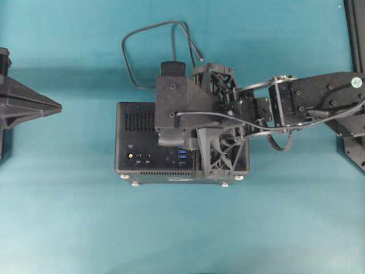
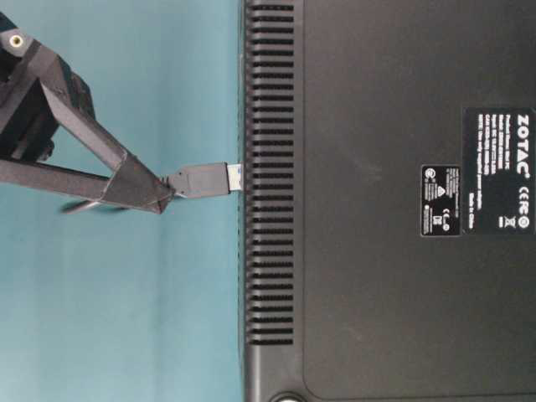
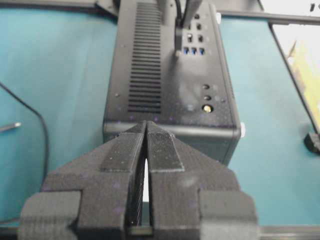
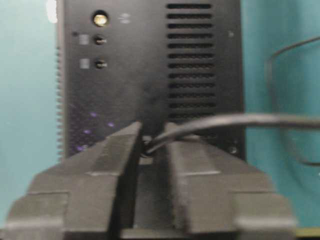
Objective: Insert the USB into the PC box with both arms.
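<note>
both sets of jaws are drawn in: the right gripper (image 4: 150, 145) is clamped on the plug end of the usb cable (image 4: 235, 120), whose cord runs out from between the fingertips to the right in the right wrist view, while the left gripper (image 3: 146, 135) has its jaws together on nothing, with only a thin slit between the pads. the left gripper sits well apart from the work at the left edge of the overhead view, just short of the near end of the pc box (image 3: 170, 95) in its own wrist view. the box lies flat on the teal table (image 1: 68, 217) with its port face turned up, and the right arm reaches over it from the right. in the table-level view the plug (image 2: 201, 179) sticks out past the fingertips with its metal tip right at the box, though whether it has entered a socket or only touches the face cannot be told. the rest of the cable loops loose on the table beyond the box. the step in hand looks like seating the plug in one of the blue sockets (image 3: 193, 51). the next move likely calls for a straight, square push along the plug's axis, and the left gripper probably needs to come in and brace the box so it does not slide.
</note>
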`<action>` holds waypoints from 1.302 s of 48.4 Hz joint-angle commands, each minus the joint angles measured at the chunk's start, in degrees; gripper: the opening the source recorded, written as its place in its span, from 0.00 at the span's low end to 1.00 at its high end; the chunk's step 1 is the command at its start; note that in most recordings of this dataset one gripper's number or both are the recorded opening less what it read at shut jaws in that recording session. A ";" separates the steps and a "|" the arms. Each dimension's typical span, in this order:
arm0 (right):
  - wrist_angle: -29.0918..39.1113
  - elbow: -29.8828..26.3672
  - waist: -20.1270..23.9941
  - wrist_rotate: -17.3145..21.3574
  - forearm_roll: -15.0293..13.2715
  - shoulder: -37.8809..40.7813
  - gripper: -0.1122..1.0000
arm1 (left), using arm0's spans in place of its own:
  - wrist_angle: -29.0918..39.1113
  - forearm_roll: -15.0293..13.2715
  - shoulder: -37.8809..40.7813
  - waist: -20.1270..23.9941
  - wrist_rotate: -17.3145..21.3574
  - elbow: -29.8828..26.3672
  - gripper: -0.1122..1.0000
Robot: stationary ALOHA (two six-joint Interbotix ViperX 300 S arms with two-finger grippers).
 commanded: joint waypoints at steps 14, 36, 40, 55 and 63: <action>-0.35 0.44 0.35 1.23 0.97 -0.44 0.18 | -0.26 0.09 -0.26 0.00 -0.18 -1.41 0.10; -1.41 2.99 -0.35 3.25 0.53 -0.88 0.18 | -0.26 0.09 -0.35 -0.09 -0.26 -1.14 0.10; -2.64 3.52 -0.44 3.34 0.53 -0.88 0.18 | -0.35 0.09 -0.35 0.00 -0.26 -1.14 0.10; -3.34 3.78 1.41 4.31 2.37 -0.97 0.18 | -0.26 0.09 -0.26 0.00 -0.35 -1.32 0.10; -3.34 3.78 1.67 5.71 2.29 -1.23 0.18 | -0.26 0.09 -0.26 -0.09 -0.35 -1.23 0.10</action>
